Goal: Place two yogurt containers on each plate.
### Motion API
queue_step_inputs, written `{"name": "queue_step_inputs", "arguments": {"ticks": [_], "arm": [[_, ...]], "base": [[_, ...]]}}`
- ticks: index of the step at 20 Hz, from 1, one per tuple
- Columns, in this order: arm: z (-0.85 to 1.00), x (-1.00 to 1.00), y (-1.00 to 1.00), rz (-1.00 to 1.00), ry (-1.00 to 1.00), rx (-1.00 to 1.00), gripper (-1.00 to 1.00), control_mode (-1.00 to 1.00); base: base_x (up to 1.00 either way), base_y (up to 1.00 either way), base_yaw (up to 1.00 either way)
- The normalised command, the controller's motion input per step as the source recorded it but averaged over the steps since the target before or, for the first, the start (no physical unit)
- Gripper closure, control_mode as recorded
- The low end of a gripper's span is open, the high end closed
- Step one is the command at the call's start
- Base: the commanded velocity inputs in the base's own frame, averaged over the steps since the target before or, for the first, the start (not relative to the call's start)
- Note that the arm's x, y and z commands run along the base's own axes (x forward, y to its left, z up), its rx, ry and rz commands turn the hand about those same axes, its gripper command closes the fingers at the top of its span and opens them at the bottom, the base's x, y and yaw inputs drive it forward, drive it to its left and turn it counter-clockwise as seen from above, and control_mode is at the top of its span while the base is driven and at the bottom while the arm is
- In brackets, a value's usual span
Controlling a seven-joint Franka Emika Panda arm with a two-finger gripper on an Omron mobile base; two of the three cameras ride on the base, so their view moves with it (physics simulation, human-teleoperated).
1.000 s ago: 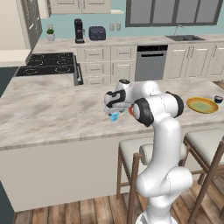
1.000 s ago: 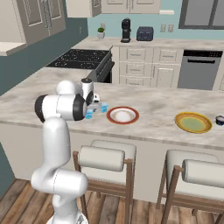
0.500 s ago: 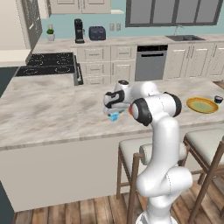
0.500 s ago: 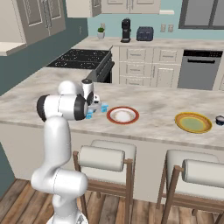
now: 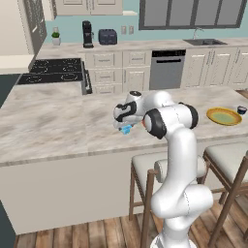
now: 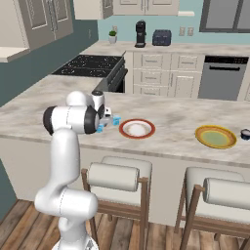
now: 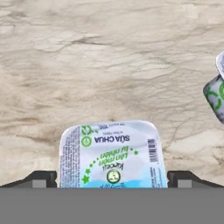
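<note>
A pale blue yogurt cup [image 7: 113, 154] sits at the bottom centre of the hand view, sealed lid up. The end effector [image 7: 112, 179] hangs right over it with its fingers spread wide, one dark fingertip [image 7: 41, 178] on each side of the cup and nothing held. To my eye the step is the pickup. Doing it well means coming straight down so the cup stays centred, then closing on its side walls, not the foil top.

A second yogurt cup [image 7: 215, 89] peeks in at the right edge of that view, close enough that a sideways drift could nudge it.

In the right base view the cups [image 6: 109, 122] lie on the counter [image 6: 171, 117] left of centre. Just beside them is the red-rimmed plate [image 6: 137, 129], which looks empty. The yellow plate [image 6: 215, 136] at the right also looks bare, with a dark cup [image 6: 245, 134] near it at the right edge.
</note>
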Motion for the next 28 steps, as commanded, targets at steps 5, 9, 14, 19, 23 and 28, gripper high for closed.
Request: {"name": "queue_step_inputs", "arguments": {"ticks": [5, 9, 14, 19, 23, 28], "arm": [[-0.06, 0.15, 0.03, 0.0, 0.0, 0.0, -1.0, -1.0], [-0.07, 0.12, 0.01, 0.0, 0.0, 0.0, -1.0, -1.0], [-0.1, 0.02, 0.02, 0.0, 0.0, 0.0, -1.0, -1.0], [-0.02, 0.0, 0.0, 0.0, 0.0, 0.0, 1.0, -1.0], [0.0, 0.0, 0.0, 0.0, 0.0, 0.0, 1.0, -1.0], [0.1, -0.1, -0.07, -0.02, 0.0, 0.0, 1.0, -1.0]], "base": [[0.0, 0.0, 0.0], [0.0, 0.0, 0.0], [0.0, 0.0, 0.0], [0.0, 0.0, 0.0], [0.0, 0.0, 0.0], [0.0, 0.0, 0.0]]}}
